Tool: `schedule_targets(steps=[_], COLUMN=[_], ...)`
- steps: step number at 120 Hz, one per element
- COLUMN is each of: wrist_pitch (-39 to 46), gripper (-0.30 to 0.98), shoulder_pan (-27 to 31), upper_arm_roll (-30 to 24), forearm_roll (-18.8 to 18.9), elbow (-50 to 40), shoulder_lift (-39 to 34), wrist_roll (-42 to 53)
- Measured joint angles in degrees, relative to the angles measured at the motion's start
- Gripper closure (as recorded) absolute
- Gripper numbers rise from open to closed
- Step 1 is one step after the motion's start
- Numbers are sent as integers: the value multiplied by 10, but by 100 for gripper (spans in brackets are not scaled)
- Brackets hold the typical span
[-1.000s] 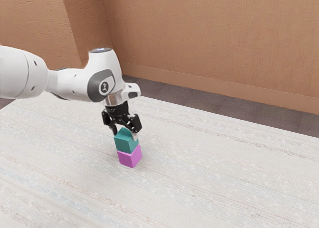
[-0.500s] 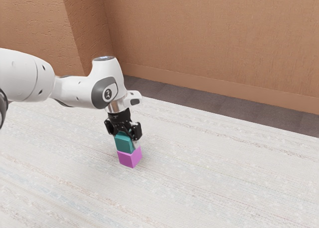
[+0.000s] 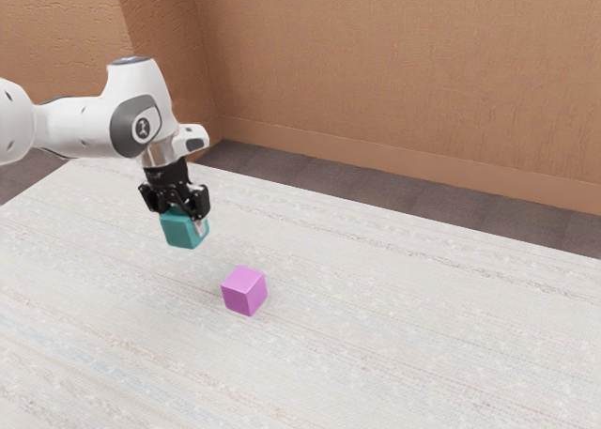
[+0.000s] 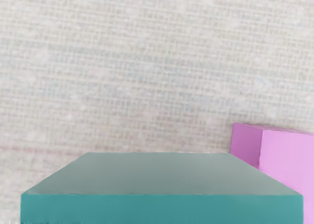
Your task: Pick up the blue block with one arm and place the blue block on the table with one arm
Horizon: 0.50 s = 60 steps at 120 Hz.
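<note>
My gripper (image 3: 186,222) grips the blue block (image 3: 180,233) above the table (image 3: 394,326), apart from the pink block (image 3: 244,292). For placement, I should lower vertically, base level, clear of the pink block, and confirm flat contact before release.

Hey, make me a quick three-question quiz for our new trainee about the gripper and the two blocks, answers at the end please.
1. True or false: the pink block rests on the table.
2. What is the gripper holding?
A) the pink block
B) the blue block
C) nothing
3. Fill in one word: the blue block is nearer the exterior view's ____ edge than the pink block is.

Key: 1 true; 2 B; 3 left
</note>
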Motion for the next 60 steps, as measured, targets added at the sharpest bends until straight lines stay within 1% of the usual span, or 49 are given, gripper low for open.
schedule_targets(steps=[14,22,40,54,60], wrist_pitch=[-9,-10,-12,-12,-12], gripper=[31,31,31,31,27], shoulder_pan=[1,5,33,38,39], upper_arm_roll=[20,28,31,30,30], forearm_roll=[5,6,4,0,-3], elbow=[8,28,72,81,81], shoulder_lift=[19,51,123,149,152], wrist_roll=[10,16,34,46,51])
